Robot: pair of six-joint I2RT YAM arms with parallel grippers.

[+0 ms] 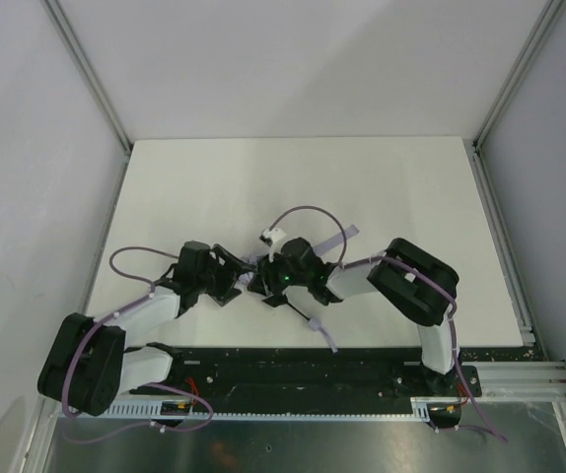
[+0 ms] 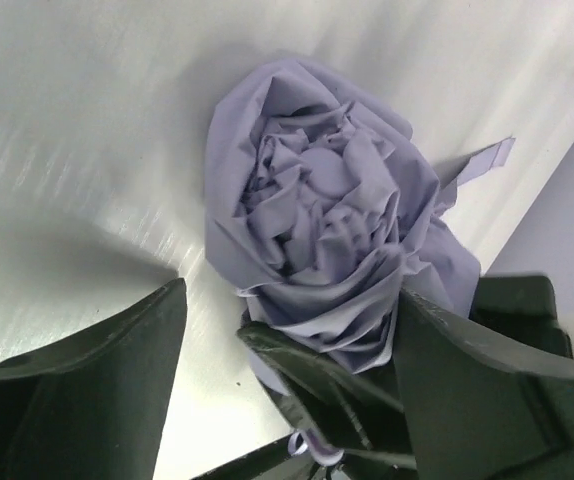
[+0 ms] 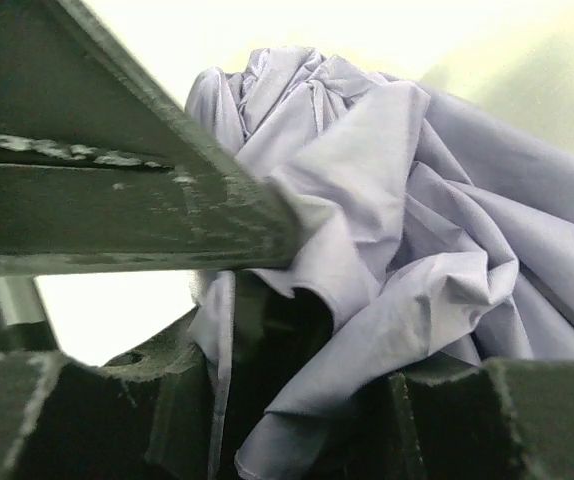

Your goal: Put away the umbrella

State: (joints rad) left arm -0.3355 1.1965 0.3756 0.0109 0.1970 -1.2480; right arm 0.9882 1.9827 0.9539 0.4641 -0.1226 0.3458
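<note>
The umbrella's point(image 2: 317, 200) lavender-grey canopy lies bunched in crumpled folds on the white table, its tie strap point(image 2: 492, 155) sticking out to the right. My left gripper point(image 2: 292, 290) stands open around the canopy's near end, with a clear gap at its left finger point(image 2: 107, 370). In the right wrist view the fabric point(image 3: 417, 200) fills the space between the fingers, and my right gripper point(image 3: 352, 305) is shut on it. From above, both grippers point(image 1: 232, 281) point(image 1: 268, 276) meet at mid-table and hide most of the umbrella. A thin black rod point(image 1: 308, 320) pokes toward the near edge.
The white tabletop point(image 1: 293, 177) is walled by grey panels left, right and behind. A black base rail point(image 1: 293, 370) runs along the near edge. Lavender cables point(image 1: 308, 210) loop over both wrists. A dark finger of the right gripper point(image 2: 317, 365) crosses the left wrist view.
</note>
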